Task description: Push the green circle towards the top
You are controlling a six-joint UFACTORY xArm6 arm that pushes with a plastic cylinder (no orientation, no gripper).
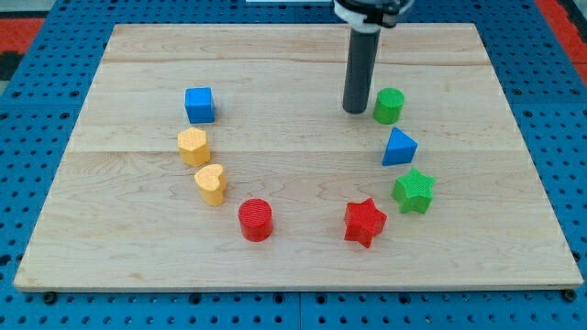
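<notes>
Green circle (389,105): upper right of surface (275,64), above blue triangle (399,148).
Tip (355,111): just left of circle, level with it, not below.
Pincer: none fitted; bare rod.
Needed: tip below circle.

It looks like a robotics lab: my wooden tabletop (293,266) lies on a blue perforated mounting plate (37,101), with small test blocks.

My rod comes down from the view's top edge, standing nearly upright, dark and straight, under a pale collar cut off by the frame. My tip (355,111) rests low, right of the view's centre.
</notes>
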